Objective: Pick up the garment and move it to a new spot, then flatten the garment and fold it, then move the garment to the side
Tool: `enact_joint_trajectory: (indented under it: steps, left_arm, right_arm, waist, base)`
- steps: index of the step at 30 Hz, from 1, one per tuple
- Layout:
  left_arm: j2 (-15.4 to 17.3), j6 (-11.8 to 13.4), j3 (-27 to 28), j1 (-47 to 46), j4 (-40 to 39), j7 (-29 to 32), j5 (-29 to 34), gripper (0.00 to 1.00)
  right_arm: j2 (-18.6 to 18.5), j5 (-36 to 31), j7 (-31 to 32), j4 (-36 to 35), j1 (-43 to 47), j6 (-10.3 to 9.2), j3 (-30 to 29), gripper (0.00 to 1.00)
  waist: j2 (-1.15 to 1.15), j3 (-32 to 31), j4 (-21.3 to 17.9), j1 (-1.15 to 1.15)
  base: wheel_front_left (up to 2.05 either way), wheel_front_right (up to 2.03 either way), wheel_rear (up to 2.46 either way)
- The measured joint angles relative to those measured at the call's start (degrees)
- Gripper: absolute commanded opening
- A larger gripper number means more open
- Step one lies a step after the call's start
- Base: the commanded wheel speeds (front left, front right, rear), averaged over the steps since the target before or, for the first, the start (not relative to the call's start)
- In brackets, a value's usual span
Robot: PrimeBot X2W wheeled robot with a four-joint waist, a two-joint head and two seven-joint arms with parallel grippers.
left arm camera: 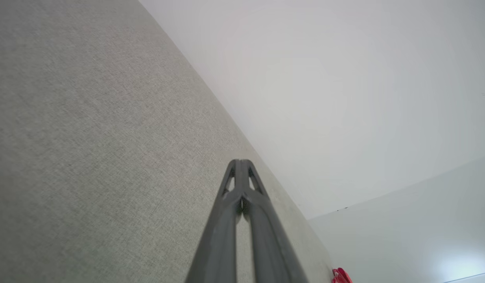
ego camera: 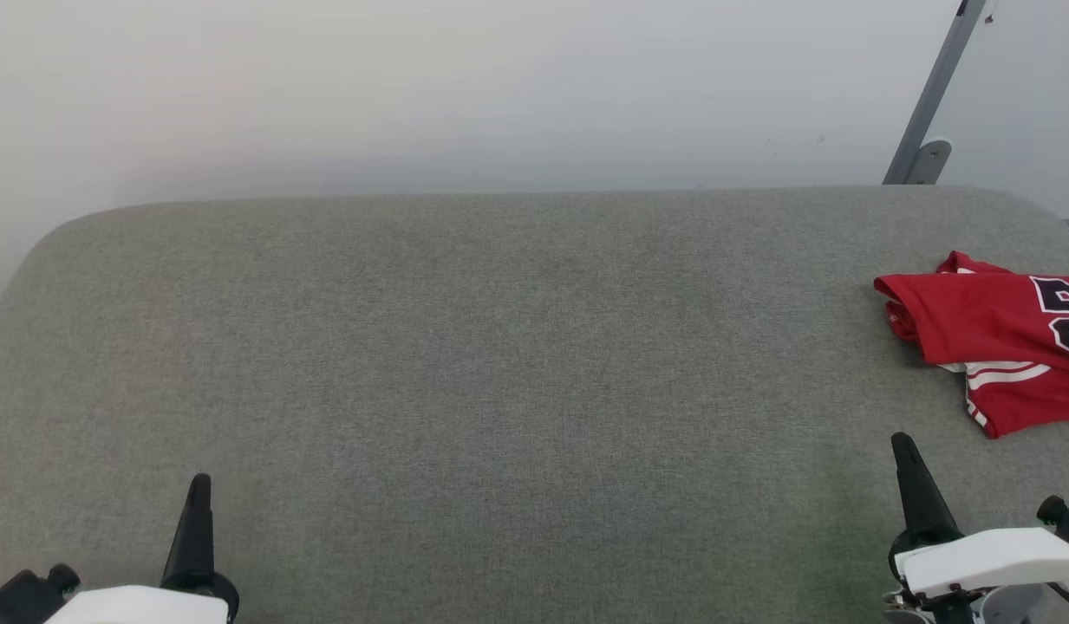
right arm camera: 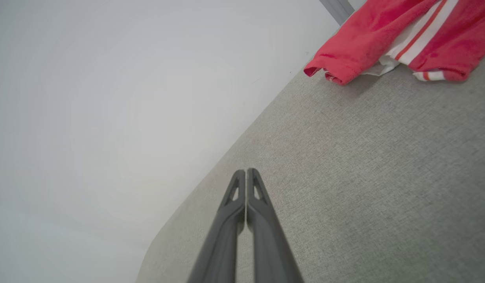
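Left gripper point(ego camera: 199, 485): low at the near left edge of the table point(ego camera: 499, 347), fingers pressed together and holding nothing. The left wrist view confirms it, tips meeting with no gap.

Middle: plain grey fabric tabletop, pale wall behind.

Right gripper point(ego camera: 903, 444): near right, jaws likewise closed and holding nothing. It sits close to the garment point(ego camera: 967, 321) but apart from it.

Garment: at the table's far right, cut off by the edge of my head view. It is a compact red bundle, layers doubled over, with part of the black numerals facing up. Red cloth and striped trim poke out along the near edge (not a crisp fold, as the right wrist view shows it).

My judgement: a bundle at the side with both arms drawn back fits a shirt folded and set aside. It equally fits one waiting there to be lifted. I can't settle which, so I commit to no move.

Handling note: the jersey cloth looks limp and layered. Any contact would need to take all the layers or deliberately just one, or the bundle will likely slump open.

Containers: the bearer here is the table, and what it carries is the garment.
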Motion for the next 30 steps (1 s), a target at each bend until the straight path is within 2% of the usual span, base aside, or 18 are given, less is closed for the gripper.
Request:
enact_joint_trajectory:
  steps: [30]
  left_arm:
    - [-2.53,0.0,0.64,-4.33,1.37,4.77,-13.17,0.0]
  right_arm:
    - [1.31,15.78,3.94,-0.03,-2.34,0.0,-1.3,0.0]
  waist:
    - [0.0,0.32,-0.94,0.0]
  base:
    - [0.0,0.0,0.0]
